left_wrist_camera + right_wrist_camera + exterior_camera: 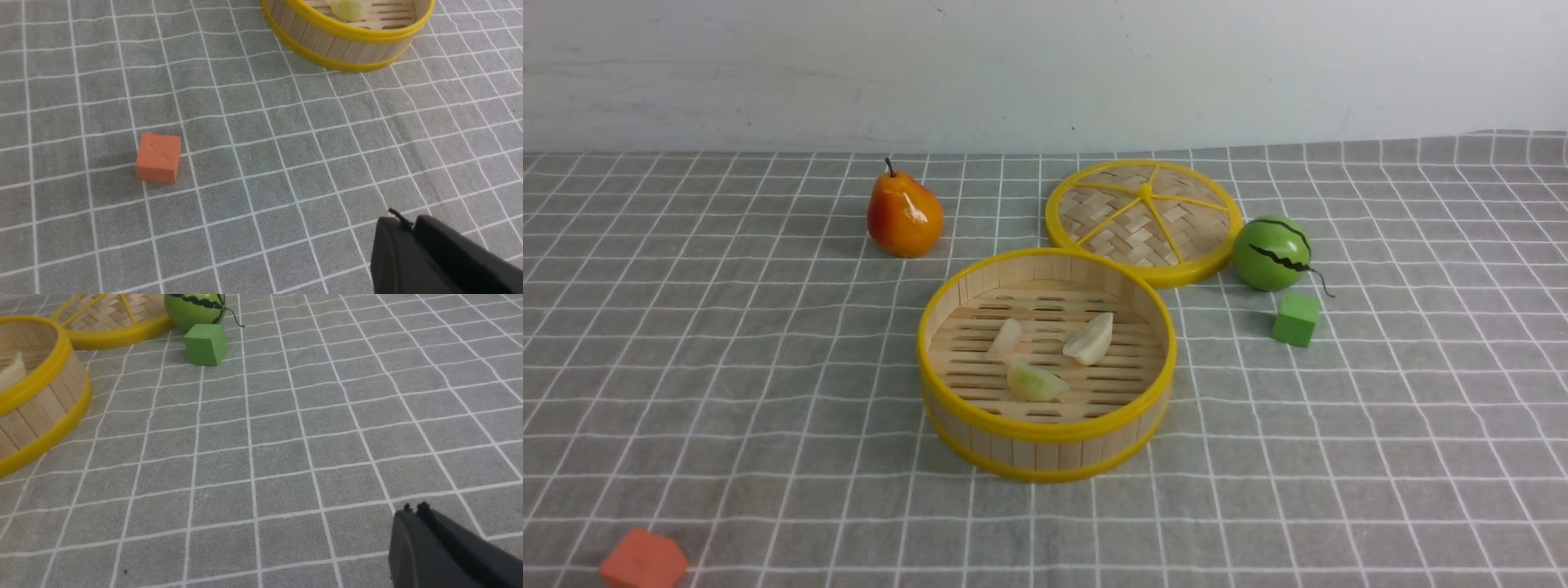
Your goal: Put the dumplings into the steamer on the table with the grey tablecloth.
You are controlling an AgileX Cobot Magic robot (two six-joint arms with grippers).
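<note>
Already, three small glossy cream-white crescent dumplings (1045, 353) lie on the slatted floor of the round bamboo steamer with yellow rims (1045, 429), mid-counter. Its wall sits near one o'clock from the left claw (408, 223) and ten o'clock from the right claw (413, 509). Both black claws are closed on nothing, apart from it over grey grid-lined cloth (727, 392).

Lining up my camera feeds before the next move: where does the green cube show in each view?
Front view: green cube right of the steamer, just in front of the toy watermelon.
Left wrist view: not in it.
Right wrist view: cube near the top, beside the watermelon.
Shared landmark: the steamer's yellow rim.
</note>
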